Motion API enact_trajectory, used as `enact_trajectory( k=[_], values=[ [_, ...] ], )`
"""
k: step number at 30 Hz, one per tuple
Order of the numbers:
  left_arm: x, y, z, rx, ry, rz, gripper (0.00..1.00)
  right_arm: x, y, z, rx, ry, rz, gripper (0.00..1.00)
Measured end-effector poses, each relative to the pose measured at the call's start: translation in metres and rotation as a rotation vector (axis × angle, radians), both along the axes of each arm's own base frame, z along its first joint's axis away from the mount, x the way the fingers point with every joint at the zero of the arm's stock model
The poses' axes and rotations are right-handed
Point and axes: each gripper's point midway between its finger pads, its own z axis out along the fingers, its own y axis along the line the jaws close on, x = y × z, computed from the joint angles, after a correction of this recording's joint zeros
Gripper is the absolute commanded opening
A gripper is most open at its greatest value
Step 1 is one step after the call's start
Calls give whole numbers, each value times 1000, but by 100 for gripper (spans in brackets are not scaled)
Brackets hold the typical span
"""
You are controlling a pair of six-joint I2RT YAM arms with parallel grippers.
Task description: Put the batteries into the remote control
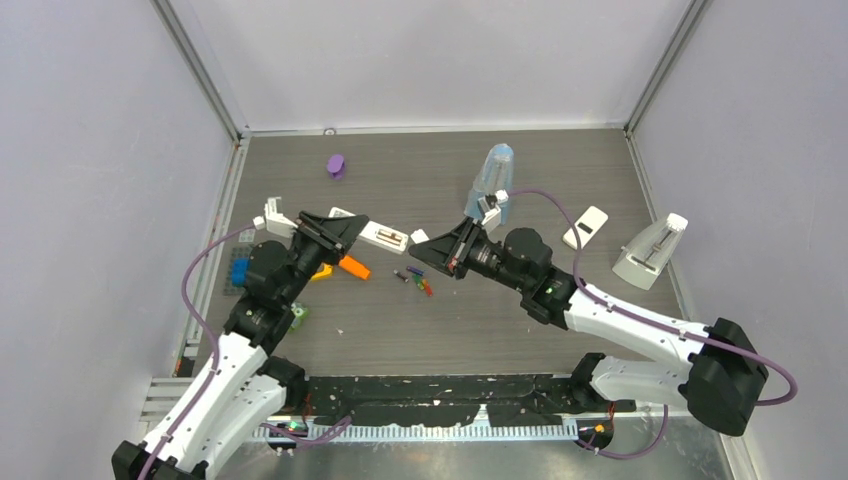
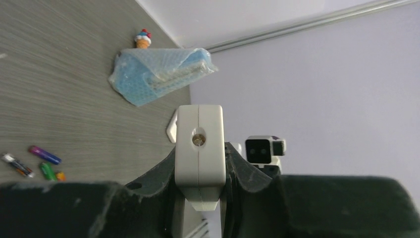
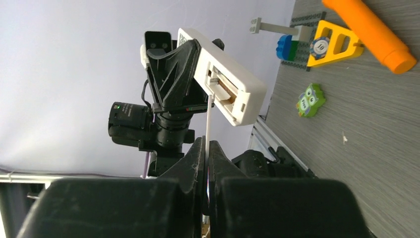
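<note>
Nearest, at the front edge of the desk (image 1: 450, 335): left arm (image 1: 230, 390) and right arm (image 1: 640, 330), both reaching inward toward the middle.

Left side, lying on the desk:
- blue block (image 1: 240, 270), by the left rail
- green owl (image 1: 299, 315), nearer the front
- yellow piece (image 1: 322, 272), touching an orange cylinder (image 1: 354, 267)
- purple lump (image 1: 336, 165), alone toward the back

Left hand (image 1: 352, 228): clamped around the middle of a white remote (image 1: 388, 238), held off the desk. Its battery bay is open and faces the right arm.

Batteries (image 1: 416, 279): a small loose cluster lying on the desk just in front of the remote, between the two hands. Purple, green, red and dark wrappers show. None is in either hand.

Right hand (image 3: 207, 145): fingers together, pinching a thin white plate (image 3: 209, 119) seen edge-on. The far end of the plate is just off the end of the remote, short of the open bay.

Right side, on the desk:
- bubble-wrap pouch (image 1: 492, 178), blue, behind the right hand
- second white remote (image 1: 585, 227), lying flat
- white wedge-shaped stand (image 1: 650, 252), near the right rail
</note>
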Motion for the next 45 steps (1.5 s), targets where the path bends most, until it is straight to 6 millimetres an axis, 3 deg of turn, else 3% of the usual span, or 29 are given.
enact_trajectory(
  k=[5, 9, 12, 16, 21, 24, 27, 33, 38, 41, 45],
  values=[
    [2, -1, -11, 139, -53, -15, 0, 10, -13, -10, -56, -2, -33, 5],
    [-5, -6, -14, 256, -129, -76, 0, 28, -37, -36, -220, -16, -91, 5],
    [-17, -12, -12, 339, -207, -151, 0, 46, -60, -67, -405, -9, -136, 9],
    [-35, -21, -8, 436, -308, -267, 0, 64, -89, -123, -674, 30, -138, 18],
    [-51, -30, -11, 514, -379, -386, 0, 60, -116, -197, -955, 124, -56, 25],
    [-56, -33, -17, 531, -384, -434, 0, 56, -131, -223, -1069, 162, -36, 30],
    [-59, -36, -21, 535, -383, -463, 0, 56, -143, -236, -1155, 186, -36, 42],
    [-64, -39, -22, 542, -402, -502, 0, 64, -154, -237, -1242, 181, -60, 57],
    [-66, -39, -24, 550, -408, -515, 0, 63, -144, -217, -1179, 127, -33, 61],
    [-68, -40, -24, 549, -413, -531, 0, 56, -118, -186, -1046, 12, 39, 70],
    [-74, -45, -25, 539, -420, -581, 0, 27, -63, -117, -759, -267, 198, 80]
  ],
)
